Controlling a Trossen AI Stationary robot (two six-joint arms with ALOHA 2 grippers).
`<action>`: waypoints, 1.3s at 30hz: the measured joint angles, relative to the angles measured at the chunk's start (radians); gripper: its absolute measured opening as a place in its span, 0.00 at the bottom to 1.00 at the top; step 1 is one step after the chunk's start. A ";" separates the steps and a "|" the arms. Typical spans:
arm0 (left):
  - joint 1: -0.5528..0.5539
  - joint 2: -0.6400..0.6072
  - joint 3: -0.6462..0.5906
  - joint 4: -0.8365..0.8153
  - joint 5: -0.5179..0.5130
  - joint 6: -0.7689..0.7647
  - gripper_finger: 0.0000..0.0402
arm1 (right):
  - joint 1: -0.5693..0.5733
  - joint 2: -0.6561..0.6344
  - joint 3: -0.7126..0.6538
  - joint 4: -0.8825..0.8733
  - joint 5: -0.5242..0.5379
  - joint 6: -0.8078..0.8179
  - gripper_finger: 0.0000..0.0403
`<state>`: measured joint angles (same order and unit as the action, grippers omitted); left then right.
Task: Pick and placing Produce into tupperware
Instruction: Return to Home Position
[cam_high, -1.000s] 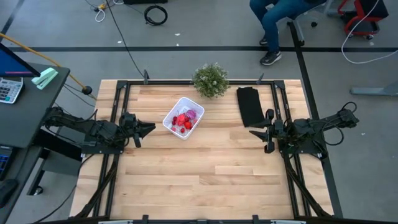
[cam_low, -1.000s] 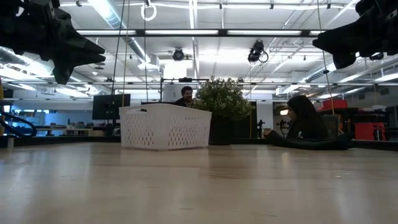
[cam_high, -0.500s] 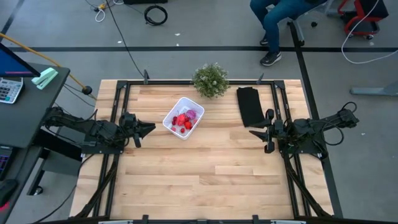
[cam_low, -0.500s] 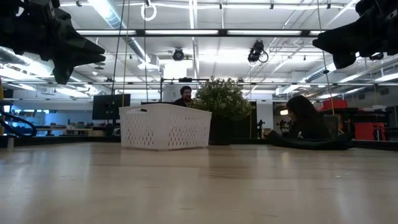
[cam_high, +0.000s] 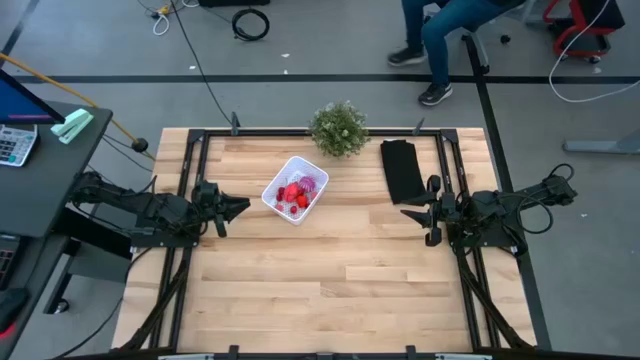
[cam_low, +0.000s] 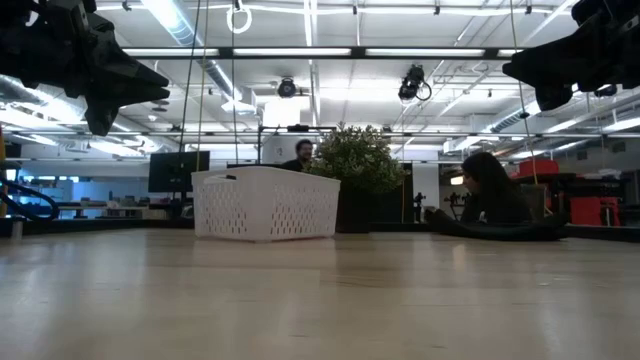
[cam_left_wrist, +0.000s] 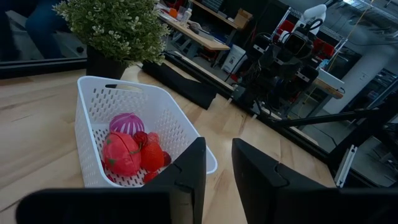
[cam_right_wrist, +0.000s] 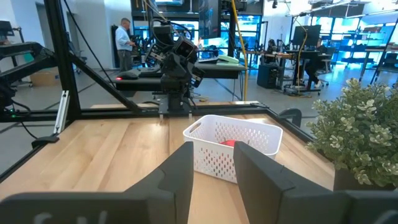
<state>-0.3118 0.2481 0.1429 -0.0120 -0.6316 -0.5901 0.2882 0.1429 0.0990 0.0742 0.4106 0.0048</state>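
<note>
The white perforated tupperware (cam_high: 296, 189) stands on the far middle of the table, also seen as the basket (cam_left_wrist: 127, 130) and basket (cam_right_wrist: 232, 147). Inside it lie red produce (cam_left_wrist: 132, 153) and one purple piece (cam_left_wrist: 127, 124). My left gripper (cam_high: 240, 206) hovers above the table's left side, pointing at the tupperware, fingers a narrow gap apart (cam_left_wrist: 217, 177). My right gripper (cam_high: 408, 213) hovers at the right side, pointing left, fingers likewise slightly apart (cam_right_wrist: 212, 171). Neither holds anything.
A green potted plant (cam_high: 339, 128) stands at the far edge behind the tupperware. A black folded cloth (cam_high: 402, 168) lies at the far right. Bare wooden table (cam_high: 320, 280) spreads across the near half. People sit in the room beyond the table.
</note>
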 joint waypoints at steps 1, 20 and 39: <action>0.000 0.000 0.000 0.000 0.000 0.000 0.21 | 0.000 0.000 0.000 0.000 0.000 0.000 0.31; 0.000 0.000 0.000 0.000 0.000 0.000 0.21 | 0.000 0.000 0.000 0.000 0.000 0.000 0.31; 0.000 0.000 0.000 0.000 0.000 0.000 0.21 | 0.000 0.000 0.000 0.000 0.000 0.000 0.31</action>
<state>-0.3117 0.2483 0.1429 -0.0120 -0.6317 -0.5903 0.2886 0.1432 0.0990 0.0742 0.4106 0.0044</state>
